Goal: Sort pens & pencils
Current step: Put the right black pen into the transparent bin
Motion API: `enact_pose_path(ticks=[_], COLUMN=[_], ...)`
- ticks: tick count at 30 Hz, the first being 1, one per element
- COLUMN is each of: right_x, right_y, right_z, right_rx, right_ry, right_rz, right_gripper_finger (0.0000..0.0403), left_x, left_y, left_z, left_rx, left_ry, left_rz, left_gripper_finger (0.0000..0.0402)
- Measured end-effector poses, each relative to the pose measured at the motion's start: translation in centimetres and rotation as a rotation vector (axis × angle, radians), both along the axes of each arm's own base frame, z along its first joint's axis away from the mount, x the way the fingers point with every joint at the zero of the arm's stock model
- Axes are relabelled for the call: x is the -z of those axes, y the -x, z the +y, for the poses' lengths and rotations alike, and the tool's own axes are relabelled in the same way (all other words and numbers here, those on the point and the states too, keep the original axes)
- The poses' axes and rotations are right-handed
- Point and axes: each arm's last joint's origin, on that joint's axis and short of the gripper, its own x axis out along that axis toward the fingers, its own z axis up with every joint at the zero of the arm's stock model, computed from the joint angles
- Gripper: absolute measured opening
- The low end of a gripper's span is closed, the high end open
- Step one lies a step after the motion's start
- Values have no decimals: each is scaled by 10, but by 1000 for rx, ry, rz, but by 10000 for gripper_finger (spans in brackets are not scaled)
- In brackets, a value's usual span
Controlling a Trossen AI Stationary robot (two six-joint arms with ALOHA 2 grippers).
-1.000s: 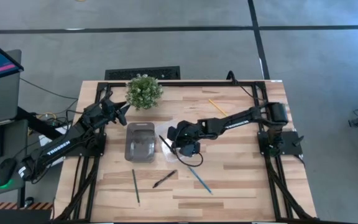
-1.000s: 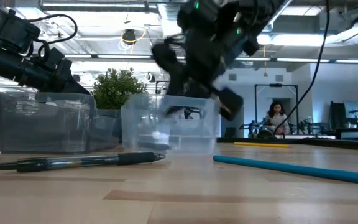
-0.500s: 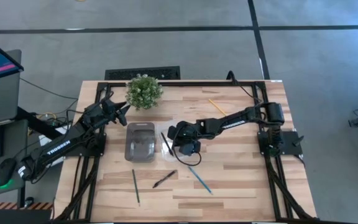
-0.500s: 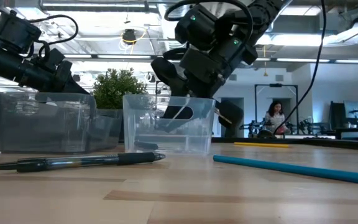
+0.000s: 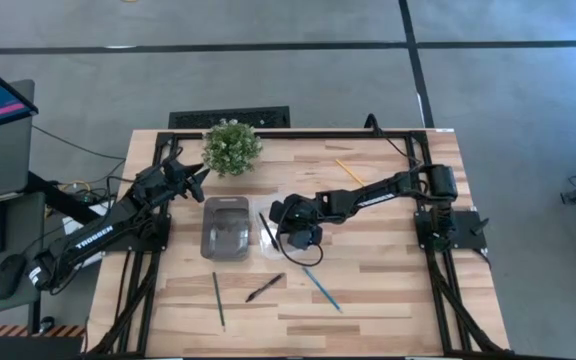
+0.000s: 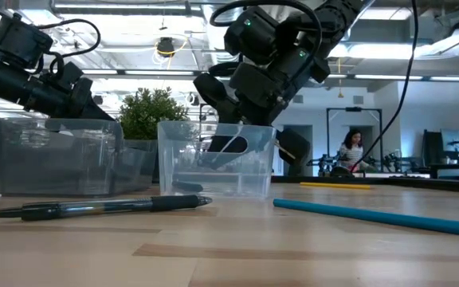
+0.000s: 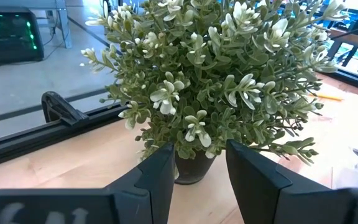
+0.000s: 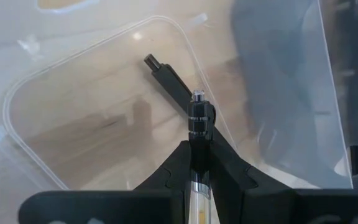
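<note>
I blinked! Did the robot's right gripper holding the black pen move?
Yes. The right gripper, shut on the black pen, shifted slightly toward the grey plastic bin early on.

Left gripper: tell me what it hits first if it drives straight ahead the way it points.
The left gripper, fingers apart, points at the potted plant; its pot sits right ahead, so that likely comes first.

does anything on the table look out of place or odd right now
Nothing looks spilled or damaged. Loose on the table lie a black pen, a green pencil, a blue pencil and a yellow pencil. The right gripper holds a pen over the clear bin.
</note>
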Motion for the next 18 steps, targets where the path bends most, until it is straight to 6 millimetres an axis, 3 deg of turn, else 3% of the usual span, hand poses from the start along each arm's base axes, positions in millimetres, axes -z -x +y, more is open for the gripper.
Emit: enact_pose_path(ticks=[18], right_x=[0], right_y=[0], right_z=[0], right_rx=[49], right_ry=[-57], right_rz=[8], right_gripper_finger=[68], left_x=[0], left_y=[0], left_z=[0], left_rx=[0], left_ry=[0], left_rz=[0], left_gripper_finger=[135])
